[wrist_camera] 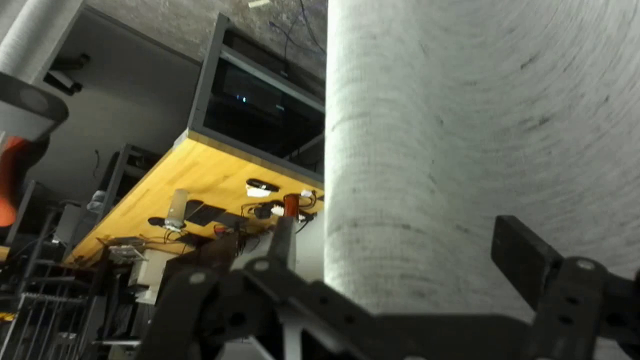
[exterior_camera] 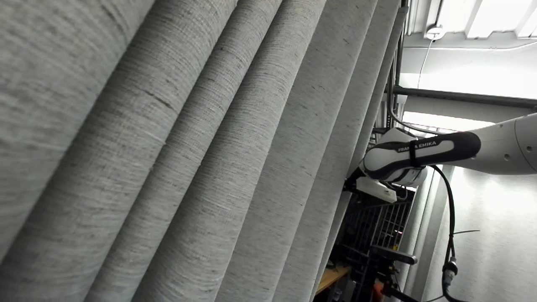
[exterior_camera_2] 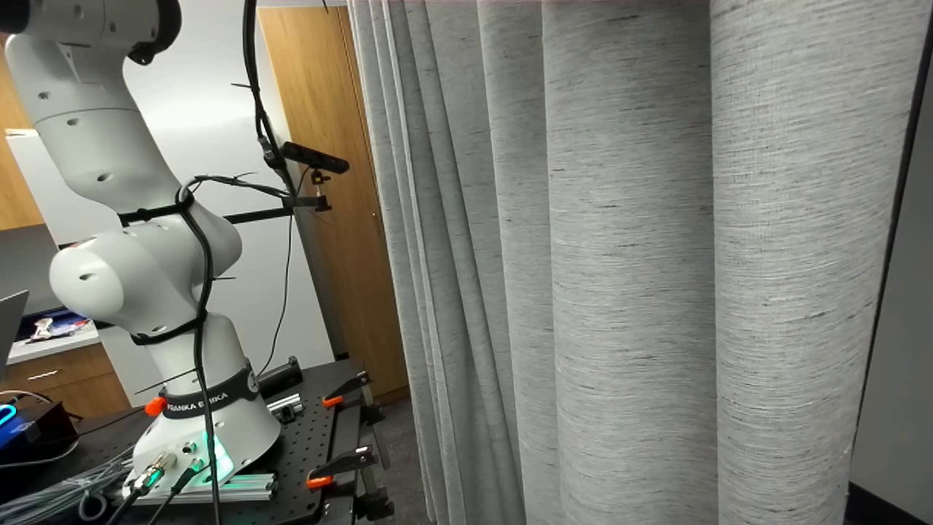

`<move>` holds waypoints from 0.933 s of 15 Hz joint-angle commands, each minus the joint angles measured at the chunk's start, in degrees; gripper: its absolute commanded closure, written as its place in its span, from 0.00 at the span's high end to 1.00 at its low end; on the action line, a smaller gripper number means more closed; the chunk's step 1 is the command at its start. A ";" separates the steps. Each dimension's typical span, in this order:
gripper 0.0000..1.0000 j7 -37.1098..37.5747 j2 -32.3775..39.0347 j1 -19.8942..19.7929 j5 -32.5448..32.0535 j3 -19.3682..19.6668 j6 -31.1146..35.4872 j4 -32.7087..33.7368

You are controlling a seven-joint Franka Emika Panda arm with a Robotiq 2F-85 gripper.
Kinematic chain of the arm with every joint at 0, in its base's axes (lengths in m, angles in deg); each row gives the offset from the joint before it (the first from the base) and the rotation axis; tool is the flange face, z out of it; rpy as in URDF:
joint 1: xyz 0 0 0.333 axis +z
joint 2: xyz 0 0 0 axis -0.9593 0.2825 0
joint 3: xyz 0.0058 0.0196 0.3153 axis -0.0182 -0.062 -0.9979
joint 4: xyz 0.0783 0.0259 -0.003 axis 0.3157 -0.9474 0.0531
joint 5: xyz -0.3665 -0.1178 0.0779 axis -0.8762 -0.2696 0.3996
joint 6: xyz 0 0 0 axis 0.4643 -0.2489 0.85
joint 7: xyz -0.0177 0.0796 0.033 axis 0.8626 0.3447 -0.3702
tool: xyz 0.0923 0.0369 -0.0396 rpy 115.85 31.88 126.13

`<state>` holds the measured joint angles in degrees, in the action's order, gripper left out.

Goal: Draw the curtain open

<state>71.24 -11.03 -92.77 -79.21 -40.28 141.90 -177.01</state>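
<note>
At the curtain [wrist_camera: 430, 130] edge — gripper [wrist_camera: 396, 235] spread wide

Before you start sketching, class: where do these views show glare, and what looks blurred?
Glare whitens the ribbed panels in an exterior view; the white panel shines softly in an exterior view; in the wrist view, the curtain has a bright edge and the gripper is partly blurred.
</note>
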 commanded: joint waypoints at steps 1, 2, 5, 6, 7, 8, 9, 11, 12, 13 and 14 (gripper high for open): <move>1.00 1.23 3.32 -0.24 0.09 0.70 5.64 5.51; 1.00 0.52 3.72 -0.07 0.96 0.95 6.84 6.55; 1.00 0.49 4.44 -0.20 2.26 1.31 11.27 8.66; 1.00 0.83 4.55 -0.21 2.38 1.41 12.80 9.14; 1.00 1.19 4.68 -0.26 2.39 1.51 14.04 9.57; 1.00 1.68 4.92 -0.30 2.21 1.56 15.24 9.98; 1.00 1.98 5.03 -0.28 2.17 1.61 16.05 10.22; 1.00 2.80 5.46 -0.29 1.74 1.61 17.31 10.70; 0.75 2.99 5.66 -0.22 1.82 1.57 17.74 10.83; 0.74 3.14 5.82 -0.18 1.72 1.53 18.20 10.86; 0.66 3.64 6.01 -0.24 1.21 1.48 18.80 10.90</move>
<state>73.19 -7.01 -92.77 -77.80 -38.88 158.33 -168.27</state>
